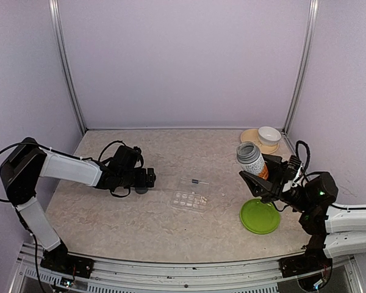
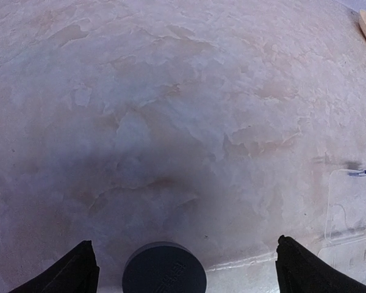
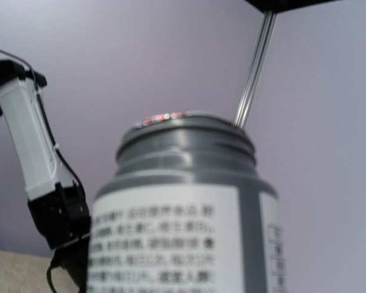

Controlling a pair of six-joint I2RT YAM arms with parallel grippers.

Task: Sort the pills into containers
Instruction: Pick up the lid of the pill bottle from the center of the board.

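The clear pill organiser (image 1: 192, 196) lies flat at mid-table; its corner shows at the right edge of the left wrist view (image 2: 354, 210). My left gripper (image 1: 147, 178) is open just left of it, low over the table. A dark round cap (image 2: 164, 270) lies between its fingers (image 2: 79, 271), apart from both; it also shows in the top view (image 1: 140, 190). My right gripper (image 1: 263, 177) is shut on an uncapped bottle (image 1: 252, 159) with a grey threaded neck and white label (image 3: 183, 226), held tilted in the air. No loose pills show.
A green round dish (image 1: 260, 216) lies under the right gripper. A white bowl (image 1: 269, 134) sits on a tan plate (image 1: 254, 139) at the back right corner. Walls and metal posts enclose the table on three sides.
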